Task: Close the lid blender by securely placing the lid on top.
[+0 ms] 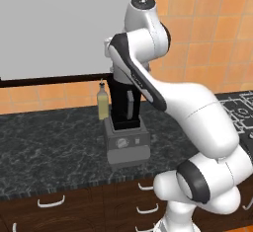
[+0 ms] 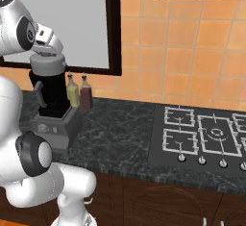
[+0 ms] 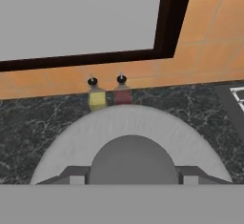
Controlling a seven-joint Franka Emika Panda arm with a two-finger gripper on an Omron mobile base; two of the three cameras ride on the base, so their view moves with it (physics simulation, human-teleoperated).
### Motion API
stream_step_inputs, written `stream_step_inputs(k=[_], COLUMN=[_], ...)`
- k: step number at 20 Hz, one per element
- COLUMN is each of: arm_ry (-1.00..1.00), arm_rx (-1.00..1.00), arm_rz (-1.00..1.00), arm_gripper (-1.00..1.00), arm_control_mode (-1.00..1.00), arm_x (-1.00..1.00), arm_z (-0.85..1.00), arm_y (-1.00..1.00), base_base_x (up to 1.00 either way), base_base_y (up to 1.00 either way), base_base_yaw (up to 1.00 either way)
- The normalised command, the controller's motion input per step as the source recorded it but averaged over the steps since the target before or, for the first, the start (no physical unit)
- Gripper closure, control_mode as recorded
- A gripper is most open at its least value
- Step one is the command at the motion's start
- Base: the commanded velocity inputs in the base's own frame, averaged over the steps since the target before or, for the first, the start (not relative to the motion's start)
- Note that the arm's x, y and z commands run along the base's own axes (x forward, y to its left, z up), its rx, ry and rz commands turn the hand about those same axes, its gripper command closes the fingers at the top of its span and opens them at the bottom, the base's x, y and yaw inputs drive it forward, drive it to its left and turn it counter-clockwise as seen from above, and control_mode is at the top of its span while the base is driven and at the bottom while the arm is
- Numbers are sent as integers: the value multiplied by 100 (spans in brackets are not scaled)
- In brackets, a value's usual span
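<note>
Nearest the cameras, the white arm rose from the base and bent forward over the dark marbled tabletop (image 1: 49, 142). On that tabletop, close to its near edge, stood the blender (image 1: 126, 127): a boxy grey base with a dial, carrying a tall black jar. The robot had evidently drawn up right in front of it so that the arm could reach straight down onto the jar.

At the jar's top, the lid (image 2: 48, 64) sat level on or just above the rim, seen in the right base view as a light-grey cap about as wide as the jar. The end effector (image 3: 131, 180) pressed down right above it, its two finger tips (image 3: 76, 174) standing on either side of the lid's central knob, so it appeared closed on that knob, holding the lid centred. Whether the lid was fully seated could not be told.

Beyond the blender, near the tiled wall, a yellowish bottle (image 3: 97, 96) and a reddish bottle (image 3: 123, 93) stood side by side, clear of the work. Far to the right lay the stove (image 2: 202, 136).
</note>
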Motion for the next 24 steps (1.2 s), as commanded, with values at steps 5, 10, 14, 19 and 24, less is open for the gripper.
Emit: stream_step_inputs(k=[5,10,14,19,24], arm_ry=[0,-2,0,-2,-9], arm_rx=[-3,-4,-4,-2,0], arm_rz=[0,0,0,-2,-2], arm_gripper=[100,100,100,100,100], arm_control_mode=[-100,-100,-100,-100,-100], arm_x=[0,0,0,0,0], arm_z=[0,0,11,3,2], arm_y=[19,45,42,11,3], base_base_x=[0,0,0,0,0], base_base_y=[0,0,0,0,0], base_base_yaw=[0,0,0,0,0])
